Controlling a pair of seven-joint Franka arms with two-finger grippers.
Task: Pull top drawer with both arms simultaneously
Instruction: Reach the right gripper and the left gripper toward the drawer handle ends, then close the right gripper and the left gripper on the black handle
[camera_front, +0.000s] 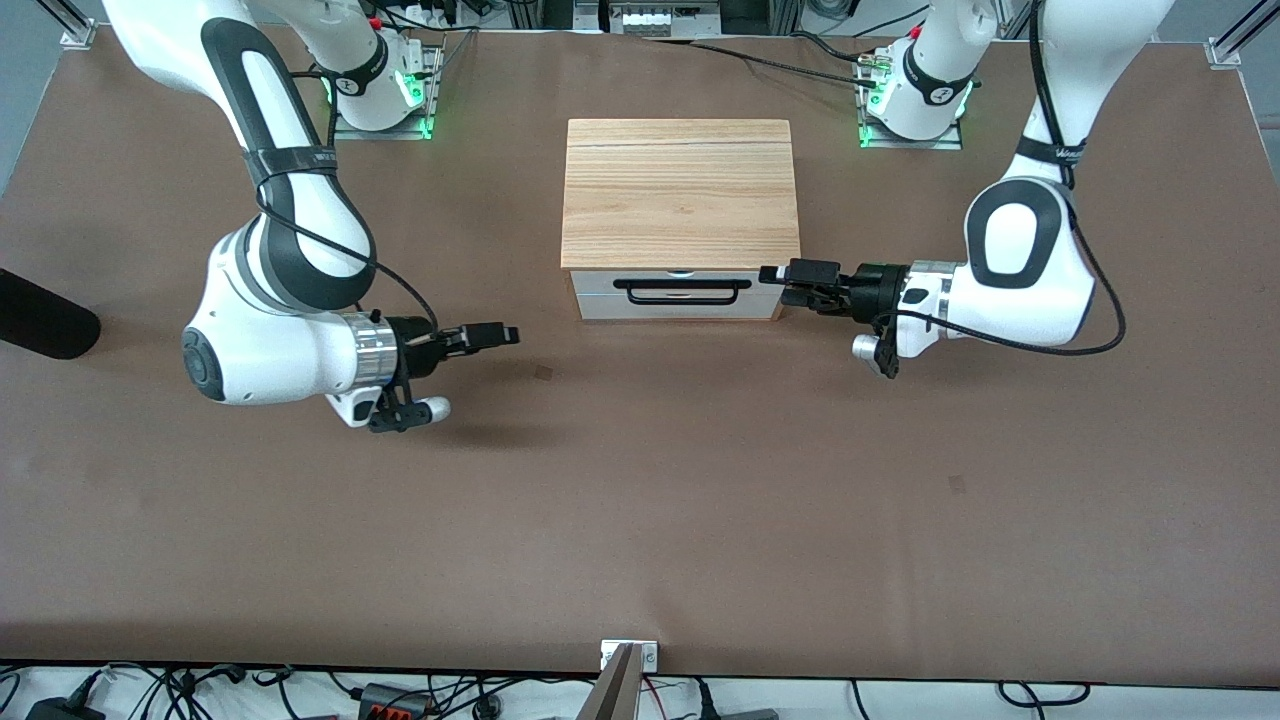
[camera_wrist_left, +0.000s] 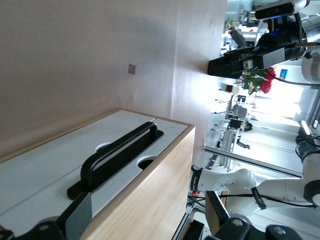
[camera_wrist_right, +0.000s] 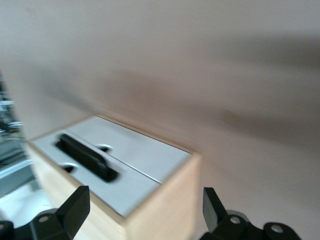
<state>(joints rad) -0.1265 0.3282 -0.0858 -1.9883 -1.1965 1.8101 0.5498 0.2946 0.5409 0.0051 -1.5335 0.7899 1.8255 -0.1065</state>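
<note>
The wood-topped cabinet (camera_front: 678, 190) stands mid-table. Its top drawer (camera_front: 592, 283) is shut, with the black bar handle (camera_front: 683, 291) across the white front. My left gripper (camera_front: 772, 276) is open and empty. It is level with the drawer front, beside the cabinet's corner at the left arm's end, apart from the handle. My right gripper (camera_front: 508, 334) is open and empty over the table, toward the right arm's end, short of the cabinet. The left wrist view shows the handle (camera_wrist_left: 120, 150), the top drawer (camera_wrist_left: 170, 132) and the open gripper (camera_wrist_left: 147, 220). The right wrist view shows the handle (camera_wrist_right: 85, 157), the drawer (camera_wrist_right: 130, 187) and the open gripper (camera_wrist_right: 145, 210).
The plain lower drawer front (camera_front: 600, 308) sits under the top one. A black object (camera_front: 40, 315) lies at the table edge at the right arm's end. The brown table (camera_front: 640, 500) stretches toward the front camera. Cables run along its near edge.
</note>
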